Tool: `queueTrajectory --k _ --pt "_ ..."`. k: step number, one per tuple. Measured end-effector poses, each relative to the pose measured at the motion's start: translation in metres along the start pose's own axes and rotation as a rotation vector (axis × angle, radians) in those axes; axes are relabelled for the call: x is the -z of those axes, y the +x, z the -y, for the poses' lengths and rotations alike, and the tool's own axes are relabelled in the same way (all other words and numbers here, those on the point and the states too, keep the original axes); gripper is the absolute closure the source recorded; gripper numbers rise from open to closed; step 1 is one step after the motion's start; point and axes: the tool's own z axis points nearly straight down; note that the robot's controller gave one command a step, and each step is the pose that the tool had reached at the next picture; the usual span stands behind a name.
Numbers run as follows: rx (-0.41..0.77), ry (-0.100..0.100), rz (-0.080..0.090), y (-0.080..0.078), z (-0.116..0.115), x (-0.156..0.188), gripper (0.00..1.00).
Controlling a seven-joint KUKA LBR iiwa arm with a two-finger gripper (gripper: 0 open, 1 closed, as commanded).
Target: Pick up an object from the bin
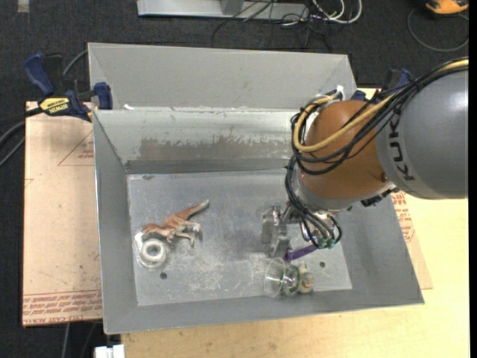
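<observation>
My gripper (274, 246) reaches down into the right half of the bin, its metal fingers pointing at the floor just above a clear round plastic thing (282, 280) near the front wall. A small dark greenish-yellow piece (304, 281) lies against that clear thing on its right. A purple thing shows at the fingertips. Far to the left lie a brown toy dinosaur (177, 225) and a white tape roll (152, 250) touching its front end.
The arm with its orange dome and cables hangs over the bin's right side and hides the floor beneath it. Bare floor lies between the dinosaur and the gripper.
</observation>
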Motion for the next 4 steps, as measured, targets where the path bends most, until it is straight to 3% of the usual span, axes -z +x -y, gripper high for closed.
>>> queueTrajectory --k 1,2,3,4 --pt "0.046 0.0 -0.006 -0.012 -0.015 0.081 0.0" --pt "0.046 0.0 -0.006 -0.012 -0.015 0.081 0.0" --pt "0.149 -0.001 -0.002 0.025 0.006 -0.021 0.0" --pt "0.342 -0.002 -0.005 0.035 -0.003 -0.041 0.0"
